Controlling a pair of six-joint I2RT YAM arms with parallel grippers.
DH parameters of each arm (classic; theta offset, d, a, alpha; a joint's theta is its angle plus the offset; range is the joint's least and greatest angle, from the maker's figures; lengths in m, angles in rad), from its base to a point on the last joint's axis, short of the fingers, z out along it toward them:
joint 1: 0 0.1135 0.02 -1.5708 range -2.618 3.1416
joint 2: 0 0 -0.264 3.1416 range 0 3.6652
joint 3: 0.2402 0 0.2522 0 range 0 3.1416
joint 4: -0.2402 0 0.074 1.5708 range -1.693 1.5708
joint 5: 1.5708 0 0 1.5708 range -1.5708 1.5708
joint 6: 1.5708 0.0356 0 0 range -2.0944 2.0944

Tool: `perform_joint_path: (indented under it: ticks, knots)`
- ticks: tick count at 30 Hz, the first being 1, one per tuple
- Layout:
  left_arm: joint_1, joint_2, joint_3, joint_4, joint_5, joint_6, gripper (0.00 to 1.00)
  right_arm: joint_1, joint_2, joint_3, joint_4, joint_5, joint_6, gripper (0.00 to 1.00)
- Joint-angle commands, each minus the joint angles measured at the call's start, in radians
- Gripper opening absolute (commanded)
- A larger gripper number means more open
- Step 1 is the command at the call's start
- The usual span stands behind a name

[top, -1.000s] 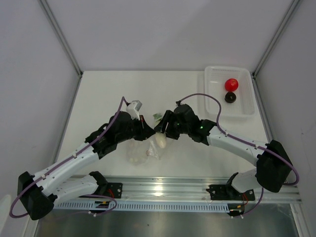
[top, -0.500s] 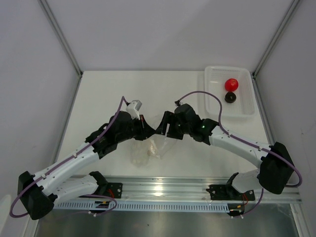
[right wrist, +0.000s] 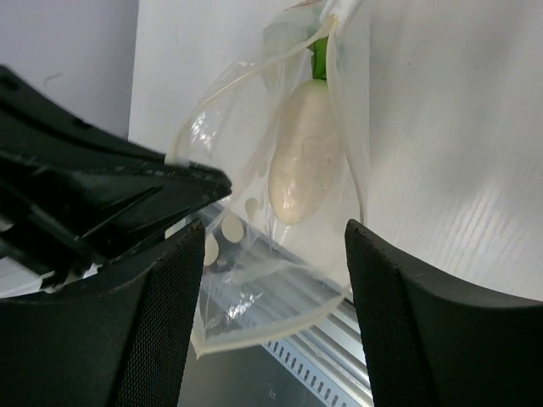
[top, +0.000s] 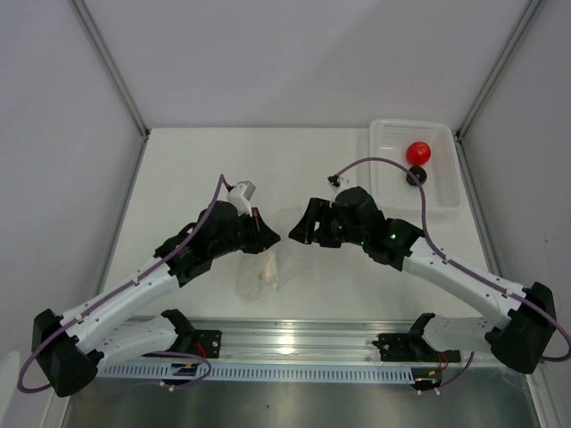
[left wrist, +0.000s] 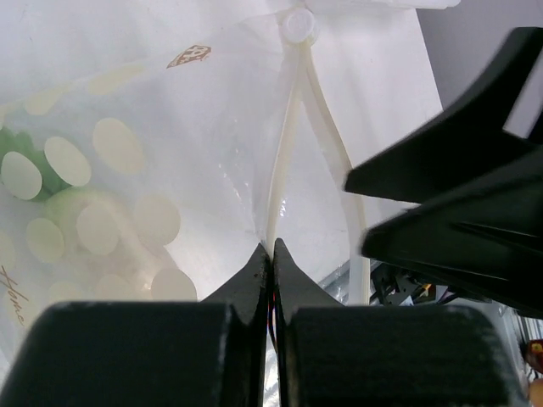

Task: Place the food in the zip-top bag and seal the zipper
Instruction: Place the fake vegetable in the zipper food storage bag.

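Two arms bend inward from the near corners of the counter (top: 196, 169), elbows out, and their wrists face each other close together near the middle. The left gripper (top: 270, 237) is pinched tight on the edge of the bag (top: 259, 275). In its own wrist view the two fingers meet with only the plastic film between them. From that pinch the bag trails back toward the near edge of the counter.

The zipper strip (left wrist: 287, 161) splits into two halves that spread apart below a small round end-piece, so the mouth is not sealed there. The radish (right wrist: 300, 165) is inside the bag, white body low and green leaves toward the top in the right wrist view.

The right gripper (top: 302, 234) sits just beside the left one, with its fingers spread wide and nothing between them. It points at the bag without touching it.

Well apart, at the far right corner, the white basket (top: 393, 169) holds the tomato (top: 417, 152) and, just nearer, the dark ball (top: 416, 176), which the right arm's cable partly crosses.
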Motion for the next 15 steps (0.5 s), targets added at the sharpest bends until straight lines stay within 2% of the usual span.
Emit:
perform_joint_path:
  ticks: [1, 8, 9, 12, 15]
  knots:
    - [-0.007, -0.005, 0.040, -0.016, -0.038, -0.020, 0.01, 0.004, -0.097, -0.013, 0.002, 0.003, -0.080, 0.68]
    - [-0.007, -0.054, 0.005, 0.027, -0.062, -0.034, 0.00, -0.017, -0.186, -0.043, -0.060, 0.015, -0.128, 0.71]
    - [-0.007, -0.074, -0.010, 0.030, -0.062, -0.035, 0.00, -0.025, -0.189, -0.042, -0.088, 0.015, -0.125, 0.74]
    - [-0.007, -0.105, -0.018, 0.030, -0.099, -0.023, 0.01, -0.051, -0.206, -0.045, -0.132, 0.021, -0.094, 0.99]
    - [-0.008, -0.125, -0.022, 0.023, -0.101, 0.000, 0.00, -0.074, -0.246, -0.051, -0.162, 0.053, -0.068, 0.99]
